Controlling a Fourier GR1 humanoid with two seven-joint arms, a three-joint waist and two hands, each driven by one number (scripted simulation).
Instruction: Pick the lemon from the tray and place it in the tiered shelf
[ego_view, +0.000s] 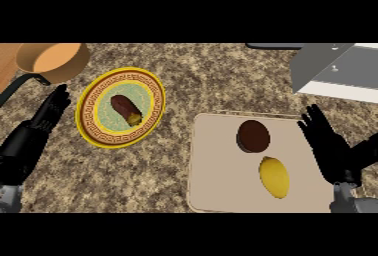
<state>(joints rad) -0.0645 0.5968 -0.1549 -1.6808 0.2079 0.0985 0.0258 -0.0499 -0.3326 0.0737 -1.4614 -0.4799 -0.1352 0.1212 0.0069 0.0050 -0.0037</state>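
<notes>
A yellow lemon (275, 177) lies on the beige tray (214, 170) at the lower right, just below a dark brown round item (253, 135). My right hand (331, 150) hovers over the tray's right edge, fingers straight and pointing up, a little to the right of the lemon and not touching it. The grey tiered shelf (336, 70) stands at the upper right, partly cut off by the view's edge. My left hand (46, 112) rests open at the far left, fingers up, beside the plate.
A yellow patterned plate (100, 125) holds a dark brown and yellow food item (126, 109) left of centre. An orange pot (53, 61) with a dark handle sits at the upper left. Speckled counter runs between plate and tray.
</notes>
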